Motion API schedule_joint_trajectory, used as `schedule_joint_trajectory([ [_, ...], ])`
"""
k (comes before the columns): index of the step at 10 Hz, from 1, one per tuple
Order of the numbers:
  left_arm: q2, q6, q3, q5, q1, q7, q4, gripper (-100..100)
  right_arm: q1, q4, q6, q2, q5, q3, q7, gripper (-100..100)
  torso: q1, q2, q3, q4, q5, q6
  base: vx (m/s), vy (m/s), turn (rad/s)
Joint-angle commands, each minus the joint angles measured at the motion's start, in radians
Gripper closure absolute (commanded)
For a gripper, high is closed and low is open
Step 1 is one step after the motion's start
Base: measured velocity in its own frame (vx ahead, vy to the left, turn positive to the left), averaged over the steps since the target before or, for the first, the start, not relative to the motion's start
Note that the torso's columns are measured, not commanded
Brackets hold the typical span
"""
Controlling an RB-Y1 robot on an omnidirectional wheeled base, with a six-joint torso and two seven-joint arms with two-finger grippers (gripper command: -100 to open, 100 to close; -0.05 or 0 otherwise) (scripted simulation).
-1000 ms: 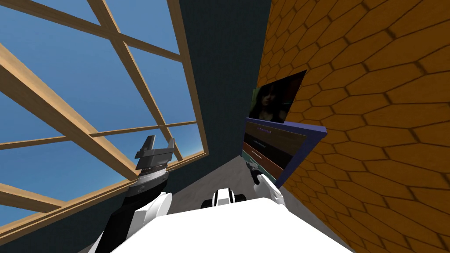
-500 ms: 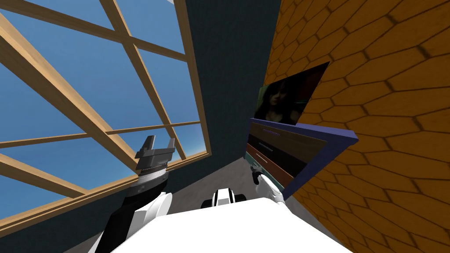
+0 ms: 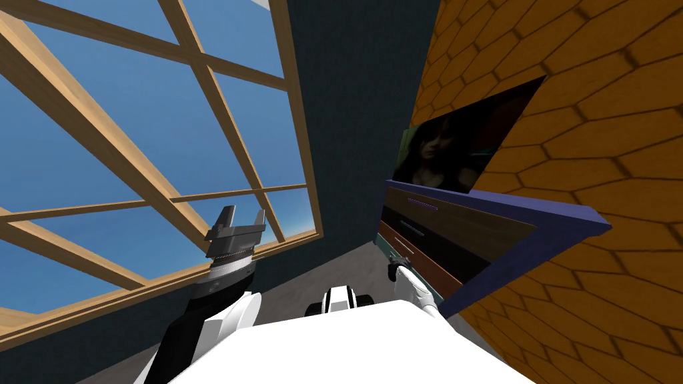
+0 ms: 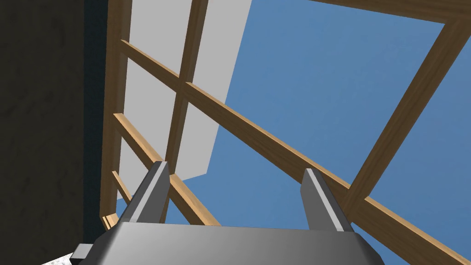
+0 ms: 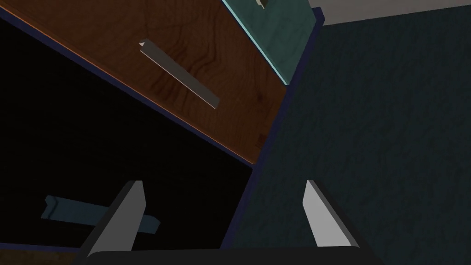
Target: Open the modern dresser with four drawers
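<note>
1. Dresser (image 3: 493,233): an indigo-framed case with four drawer fronts. It stands against the orange hexagon-patterned wall (image 3: 600,133), close to the corner with the dark teal wall (image 5: 377,138). All the fronts look flush with the frame, so no drawer appears to be open yet.
2. Drawer fronts, from the dresser's top down:
   - a dull brown front;
   - a black front (image 5: 92,175) with a bluish bar handle (image 5: 99,214);
   - a red-brown front (image 5: 184,92) with a grey bar handle (image 5: 178,73);
   - a teal front (image 5: 280,27).
3. Handling, as a judgement: the case is rigid and heavy and should stay put. Each drawer should slide straight out. The bars are thin, stiff and possibly slick, and stand proud of the fronts. A bar is best gripped at its middle, one finger on each side. A pull from off-centre may jam the drawer.
4. Right gripper (image 5: 223,184): just before the dresser's lower fronts, at the end nearest the teal wall. Its fingers are spread wide and grip nothing.
5. Left gripper (image 3: 244,213): raised, well apart from the dresser. Its fingers are likewise apart and empty.
6. Dark portrait picture (image 3: 460,153): directly above the dresser's top, on the orange wall.
</note>
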Motion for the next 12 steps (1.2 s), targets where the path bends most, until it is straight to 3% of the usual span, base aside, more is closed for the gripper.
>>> schedule_joint_trajectory([
  [1, 0.0, 0.0, 0.0, 0.0, 0.0, 0.0, 0.0, 0, -0.017, 0.067, 0.053, -0.012, 0.048, -0.001, 0.004, -100, 0.0, -0.001, 0.0, 0.0, 0.0, 0.0, 0.054, -0.014, 0.059],
  [3, 0.0, 0.0, 0.0, 0.0, 0.0, 0.0, 0.0, 0, -0.04, 0.141, 0.118, -0.043, 0.112, -0.004, 0.02, -100, 0.001, -0.001, -0.001, 0.0, 0.0, -0.001, 0.089, -0.018, 0.149],
  [5, 0.0, 0.0, 0.0, 0.0, 0.0, 0.0, 0.0, 0, -0.04, 0.158, 0.135, -0.043, 0.112, -0.004, 0.02, -100, 0.0, -0.001, -0.001, 0.0, 0.0, 0.0, 0.061, -0.022, 0.001],
  [7, 0.0, 0.0, 0.0, 0.0, 0.0, 0.0, 0.0, 0, -0.061, 0.224, 0.204, -0.074, 0.17, -0.008, 0.033, -100, 0.001, 0.002, 0.001, 0.001, 0.0, -0.001, 0.064, -0.022, 0.092],
  [8, 0.0, 0.0, 0.0, 0.0, 0.0, 0.0, 0.0, 0, -0.061, 0.24, 0.209, -0.074, 0.17, -0.008, 0.033, -100, -0.001, -0.001, -0.001, 0.0, 0.0, 0.0, 0.075, -0.03, 0.06],
  [12, 0.0, 0.0, 0.0, 0.0, 0.0, 0.0, 0.0, 0, -0.093, 0.373, 0.329, -0.137, 0.266, -0.016, 0.054, -100, -0.001, -0.001, -0.001, 0.0, 0.0, 0.0, 0.089, -0.041, 0.089],
])
